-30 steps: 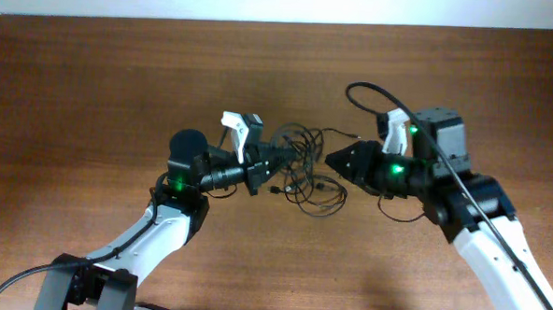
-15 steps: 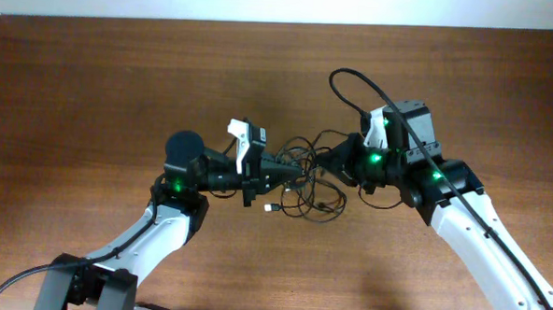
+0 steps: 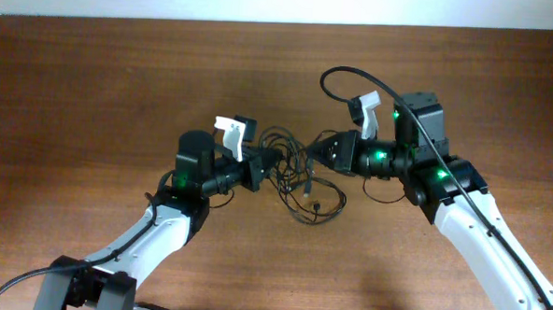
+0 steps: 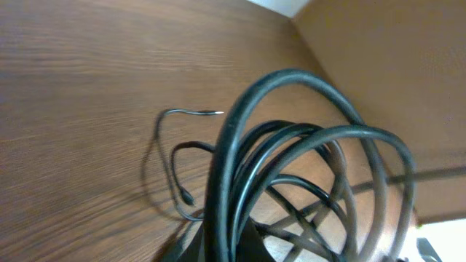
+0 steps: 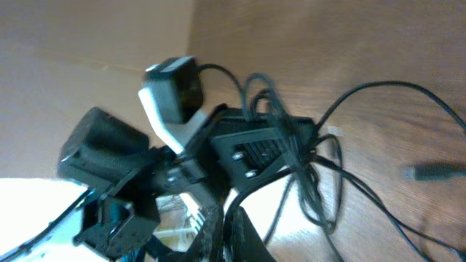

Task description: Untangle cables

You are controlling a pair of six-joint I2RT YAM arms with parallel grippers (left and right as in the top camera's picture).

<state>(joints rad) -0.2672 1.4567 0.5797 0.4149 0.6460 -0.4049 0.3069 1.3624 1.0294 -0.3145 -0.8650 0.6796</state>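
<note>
Overhead: the cables [image 3: 303,180] lie bunched mid-table [image 3: 92,91], between the two arms. The left gripper [image 3: 274,161] has its tip inside the bunch's left edge. The right gripper [image 3: 320,152] touches the upper right edge. Loose loops trail towards the near side.

Left wrist: several loops of cables [image 4: 240,138] rise close before the lens, coming out of the left gripper [image 4: 211,247], which is pinched on them. One thin cord curls on the table [image 4: 73,109], ending in a small plug [image 4: 188,196].

Right wrist: the right gripper [image 5: 222,225] shows as dark fingers pressed together at the bottom edge, with one cord leaving their tip. Cables [image 5: 306,175] drape across the left gripper [image 5: 255,149] opposite. The picture is blurred.
</note>
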